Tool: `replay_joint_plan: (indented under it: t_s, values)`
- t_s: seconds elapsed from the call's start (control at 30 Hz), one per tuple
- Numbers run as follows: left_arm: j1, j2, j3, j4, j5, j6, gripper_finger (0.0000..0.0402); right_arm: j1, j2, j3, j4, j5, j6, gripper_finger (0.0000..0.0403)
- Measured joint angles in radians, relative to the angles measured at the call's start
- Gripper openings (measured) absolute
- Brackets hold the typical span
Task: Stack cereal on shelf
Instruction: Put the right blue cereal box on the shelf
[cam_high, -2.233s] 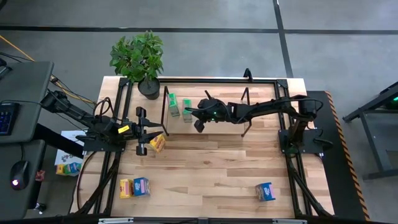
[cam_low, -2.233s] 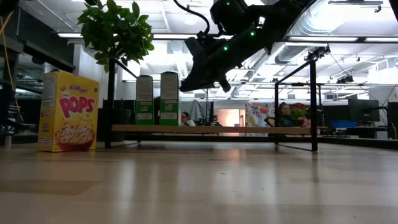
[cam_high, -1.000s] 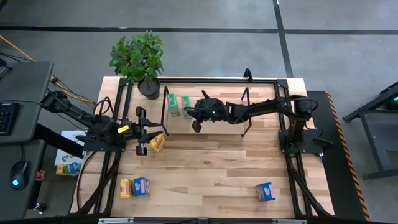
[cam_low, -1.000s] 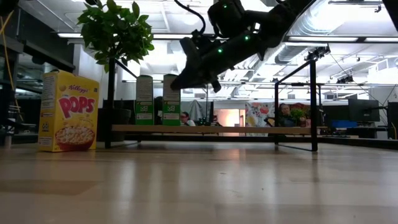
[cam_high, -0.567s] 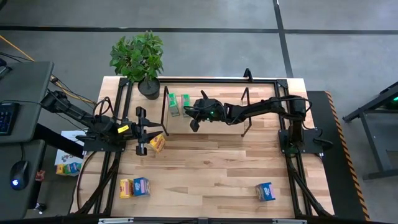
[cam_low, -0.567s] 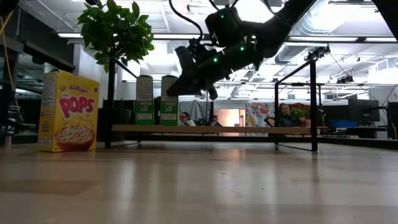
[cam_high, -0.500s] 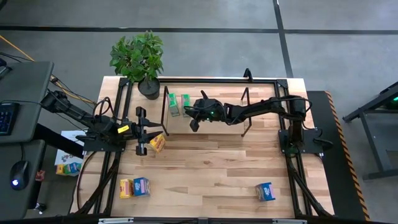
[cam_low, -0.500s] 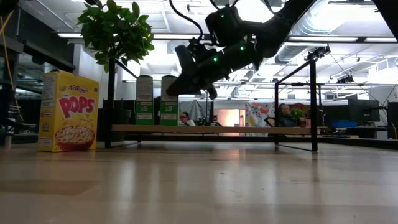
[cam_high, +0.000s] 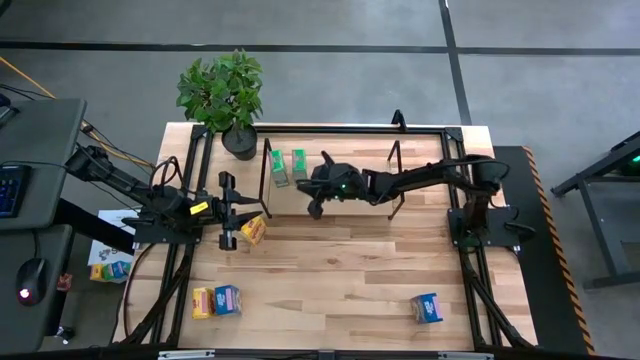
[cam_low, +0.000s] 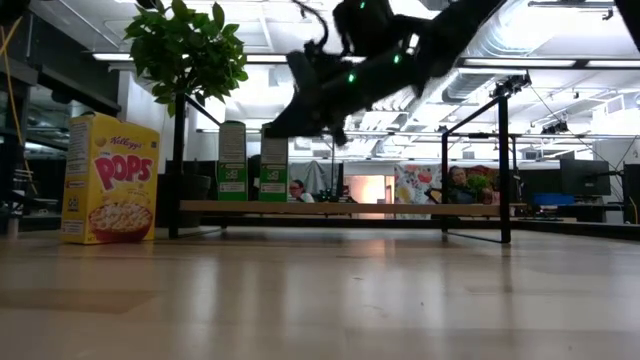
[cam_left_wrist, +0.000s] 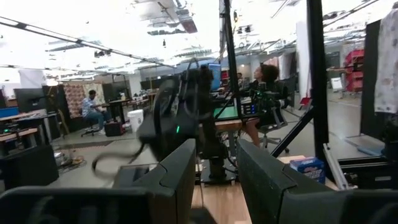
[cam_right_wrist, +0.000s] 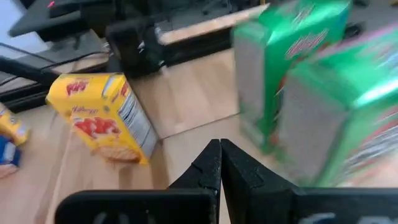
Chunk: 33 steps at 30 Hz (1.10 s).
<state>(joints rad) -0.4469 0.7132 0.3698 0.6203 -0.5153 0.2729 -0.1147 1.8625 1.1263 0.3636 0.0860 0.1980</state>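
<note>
Two green cereal boxes (cam_high: 281, 168) (cam_high: 299, 163) stand upright side by side at the left end of the shelf's wooden board (cam_low: 340, 208). In the right wrist view they show blurred (cam_right_wrist: 280, 68) (cam_right_wrist: 348, 118). My right gripper (cam_high: 315, 208) (cam_right_wrist: 219, 158) hovers shut just on their near side, above the board, touching nothing I can see. My left gripper (cam_high: 232, 215) (cam_left_wrist: 214, 180) waits open near the table's left edge. A yellow box (cam_high: 254, 229) (cam_low: 108, 180) stands on the near side of its fingers. One more yellow box (cam_high: 203, 302) and two blue boxes (cam_high: 228, 299) (cam_high: 428, 307) lie near the table's near edge.
A potted plant (cam_high: 222, 95) stands at the far left corner, just left of the shelf. The shelf's black rods (cam_high: 265, 165) (cam_high: 395, 150) rise around the board. A black frame (cam_high: 330, 130) runs round the table. Bare wood lies in the table's middle (cam_high: 340, 270).
The right-hand green box has slid toward the table's far edge on the board and now stands level with the other green box. My shut right gripper moved left toward the boxes, then drew back slightly toward the near edge and rose a little.
</note>
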Motion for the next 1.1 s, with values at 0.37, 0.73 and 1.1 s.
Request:
replay_joint_plan:
  t_s: [0.37, 0.73, 1.1]
  values:
    - [0.000, 0.000, 0.000, -0.041, -0.144, -0.027, 0.0106, 0.044, -0.268, 0.000, -0.367, 0.142, -0.068, 0.0000]
    - [0.000, 0.000, 0.000, -0.047, -0.144, -0.033, 0.0106, 0.168, -0.473, 0.000, -0.728, 0.384, 0.016, 0.0000]
    - [0.000, 0.000, 0.000, -0.047, -0.144, -0.035, 0.0106, 0.240, -0.492, -0.002, -0.853, 0.464, 0.064, 0.0000]
